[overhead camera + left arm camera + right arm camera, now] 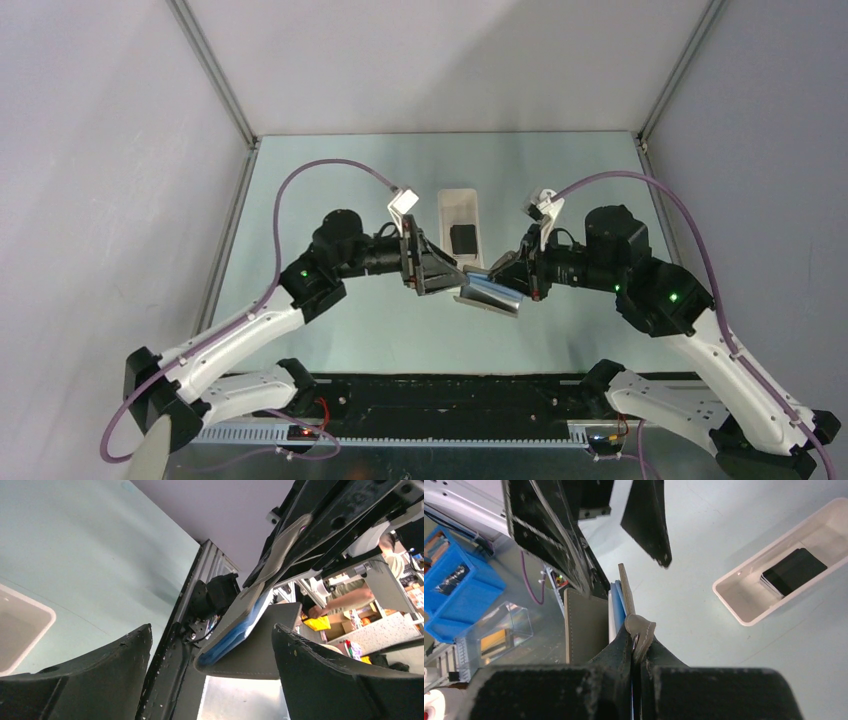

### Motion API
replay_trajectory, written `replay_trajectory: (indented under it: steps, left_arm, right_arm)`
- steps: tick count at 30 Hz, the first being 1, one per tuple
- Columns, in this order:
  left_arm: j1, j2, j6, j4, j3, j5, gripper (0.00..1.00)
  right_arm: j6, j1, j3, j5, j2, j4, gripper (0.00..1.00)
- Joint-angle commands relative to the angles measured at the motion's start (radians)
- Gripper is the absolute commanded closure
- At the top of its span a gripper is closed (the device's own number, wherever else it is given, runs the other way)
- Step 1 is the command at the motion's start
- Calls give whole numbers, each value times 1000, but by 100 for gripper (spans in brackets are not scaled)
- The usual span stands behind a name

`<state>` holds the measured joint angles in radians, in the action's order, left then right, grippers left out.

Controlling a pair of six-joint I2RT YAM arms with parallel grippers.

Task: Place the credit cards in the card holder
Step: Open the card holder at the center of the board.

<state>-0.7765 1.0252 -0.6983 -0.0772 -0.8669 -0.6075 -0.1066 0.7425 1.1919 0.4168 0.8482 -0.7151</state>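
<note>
My right gripper [636, 645] is clamped on the card holder [584, 625] at its strap tab, holding it off the bench with the blue inside turned toward my left gripper [445, 275]. That one stands just beside the holder, jaws wide apart and empty. The credit cards [794, 570] lie in the white tray [734, 600] just beyond both grippers, its long axis running away from me. I judge the free left arm should fetch them.

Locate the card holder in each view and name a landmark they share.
Top external: card holder at centre, just below the white tray.
Left wrist: centre, tilted, blue lining showing; tray at left edge.
Right wrist: left of centre, pinched by the right hand; tray at right.
Shared landmark: the white tray.
</note>
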Motion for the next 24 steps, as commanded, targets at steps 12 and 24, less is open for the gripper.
replay_trajectory:
  steps: [12, 24]
  left_arm:
    - [-115, 15, 19, -40, 41, -11, 14]
    - [-121, -41, -16, -101, 109, 34, 25]
  right_arm:
    - [-197, -135, 40, 105, 13, 137, 100]
    - [-258, -214, 37, 252, 31, 189, 100]
